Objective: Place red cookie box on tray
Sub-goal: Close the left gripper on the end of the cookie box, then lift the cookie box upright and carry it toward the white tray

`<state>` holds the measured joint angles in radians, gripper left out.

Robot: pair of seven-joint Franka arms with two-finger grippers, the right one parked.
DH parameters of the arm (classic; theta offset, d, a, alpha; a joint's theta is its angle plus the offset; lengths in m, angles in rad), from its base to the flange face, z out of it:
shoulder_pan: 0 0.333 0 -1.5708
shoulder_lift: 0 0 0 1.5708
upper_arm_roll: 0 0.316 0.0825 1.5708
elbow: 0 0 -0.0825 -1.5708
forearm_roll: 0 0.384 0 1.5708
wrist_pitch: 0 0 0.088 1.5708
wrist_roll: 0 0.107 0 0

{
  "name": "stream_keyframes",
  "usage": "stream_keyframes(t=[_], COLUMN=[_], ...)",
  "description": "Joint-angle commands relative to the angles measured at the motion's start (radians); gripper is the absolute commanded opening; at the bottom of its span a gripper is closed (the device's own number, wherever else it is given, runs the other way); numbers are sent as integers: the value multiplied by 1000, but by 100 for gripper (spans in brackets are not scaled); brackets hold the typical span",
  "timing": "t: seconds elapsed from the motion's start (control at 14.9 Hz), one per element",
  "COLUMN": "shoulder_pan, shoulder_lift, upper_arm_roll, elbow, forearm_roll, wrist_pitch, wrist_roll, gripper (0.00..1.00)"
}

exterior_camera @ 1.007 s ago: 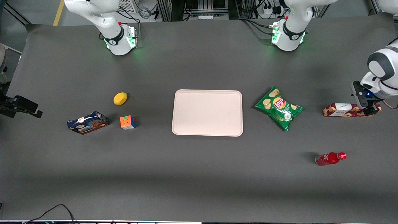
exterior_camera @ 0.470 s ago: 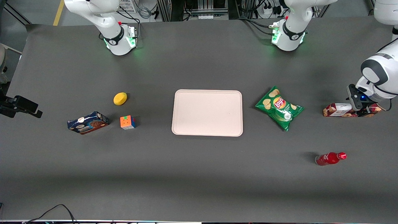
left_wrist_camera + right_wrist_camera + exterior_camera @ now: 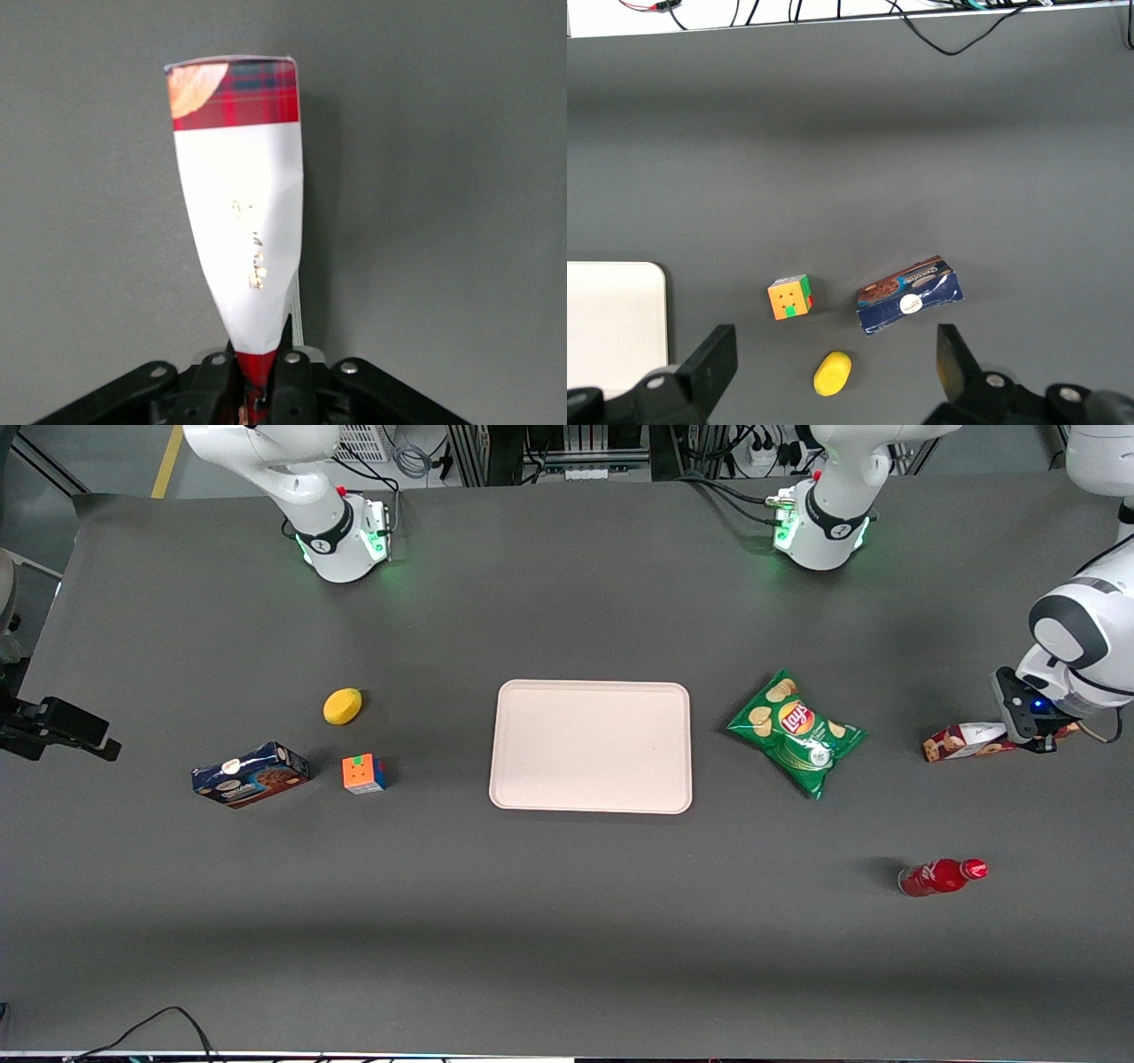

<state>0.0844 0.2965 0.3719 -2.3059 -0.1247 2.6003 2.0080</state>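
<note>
gripper [image 3: 1038,737] at working arm's end of table, jaws clamped around the middle of red cookie box [image 3: 967,741]. wrist view confirms: fingers [image 3: 285,381] pinch the carton's middle, box [image 3: 239,204] sticks out away from the cam. box looks tilted, 1 end up, other end low near the table [image 3: 567,939]; can't tell if that end touches.

step in hand, my read: lift, then carry to tray [image 3: 505,744].
- grip is near mid-length, not at the end, but the long carton may still droop/swing. lift slow, get both ends well clear before any sideways travel.
- lay's chip bag [image 3: 796,732] lies between box and tray; pass above it, not through.
- set down flat inside the rim, long side along tray's long side; release only once it rests.

materials/shapes:
- box: slim long carton, thin card, dark-red tartan print, white label patch, cookie pics. carton looks squeezed narrow at the pinch, so it crushes easily.
- tray: pale pink-cream, flat, rounded corners, low rim, matte.
- chip bag: glossy green foil, puffy.
- red bottle [image 3: 941,876]: lying on its side, nearer the front cam than the box.
- table cover: dark grey, matte.
</note>
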Motion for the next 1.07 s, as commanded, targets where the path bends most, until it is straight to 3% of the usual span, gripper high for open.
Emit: stream_keyframes(t=[0.0,0.27,0.54,1.01], shoulder_pan=[-2,-18,-61,-109], shoulder_lift=[4,-46,-65,-155], upper_arm_roll=[-4,-8,-34,-304], elbow=[39,175,330,404], forearm_roll=[-65,-61,-52,3], wrist_pitch=[-15,-260,-498,-652], wrist_roll=[-11,-233,-577,-1357], gripper=[0,0,0,0])
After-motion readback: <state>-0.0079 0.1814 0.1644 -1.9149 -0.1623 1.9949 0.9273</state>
